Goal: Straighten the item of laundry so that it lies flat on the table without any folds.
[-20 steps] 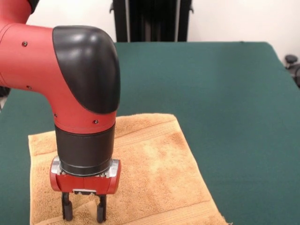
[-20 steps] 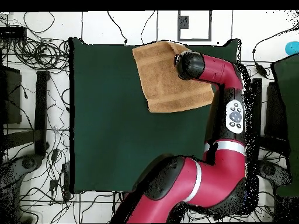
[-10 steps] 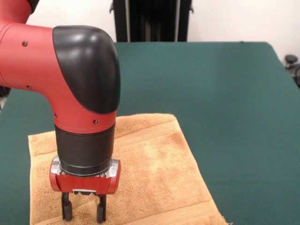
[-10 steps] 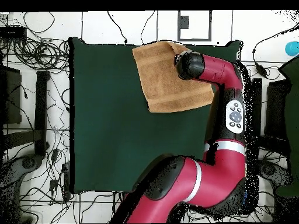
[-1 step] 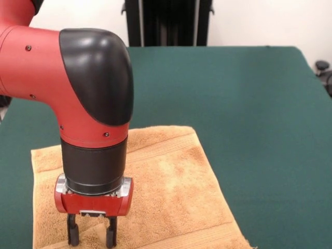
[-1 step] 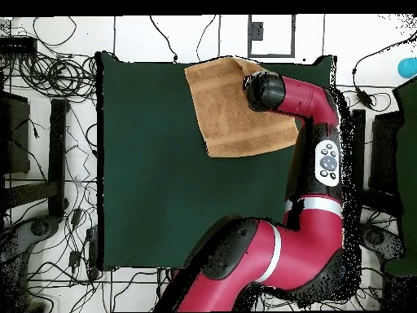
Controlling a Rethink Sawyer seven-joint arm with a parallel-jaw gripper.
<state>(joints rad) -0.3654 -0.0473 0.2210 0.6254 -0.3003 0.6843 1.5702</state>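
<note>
Towel (image 5: 171, 192) lies spread on the green surface (image 5: 249, 104), at the near left of the front view and running off the picture's bottom edge; from overhead the towel (image 6: 232, 110) sits against the surface's (image 6: 155, 163) top edge, slightly rotated, one corner at the edge itself; a woven band shows near its far hem and another near its near hem; the cloth looks mostly flat, with a small ridge between the fingers. Tool (image 5: 88, 239) stands upright over the towel's left part, its two dark fingers (image 5: 73, 234) spread apart with terry showing between them and their tips down at the cloth; whether they pinch any cloth cannot be told. Against the frames from a second ago, the tool has sunk a touch lower and shifted slightly left in the front view; the towel's outline has not changed; the arm (image 6: 313, 122) overhead reads the same.
</note>
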